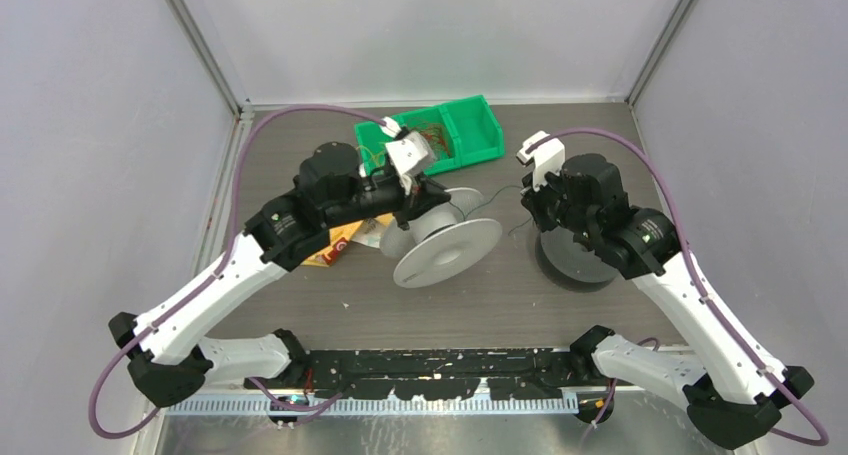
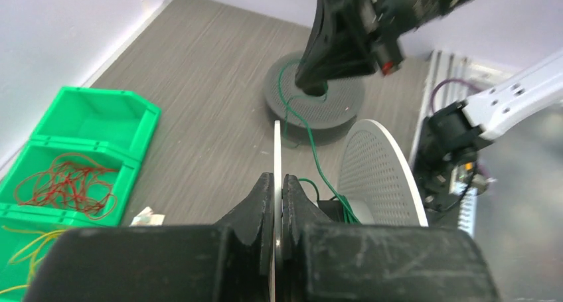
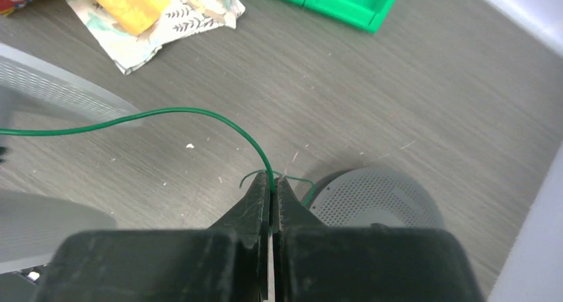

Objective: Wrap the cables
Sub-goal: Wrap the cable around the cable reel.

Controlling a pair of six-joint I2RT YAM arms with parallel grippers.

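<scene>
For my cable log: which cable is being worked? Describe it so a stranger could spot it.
Start at the white spool held up above the table, its flange clamped in the left pincer. From it a thin green cable arcs to the right pincer, shut on it over the grey spool. The red cables and yellow cables lie tangled in the green bin.

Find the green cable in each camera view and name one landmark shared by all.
Top external: green cable, centre, right of the white spool.
Left wrist: green cable runs down the middle.
Right wrist: it arcs from the left edge into the right gripper.
Shared: dark grey spool.
</scene>
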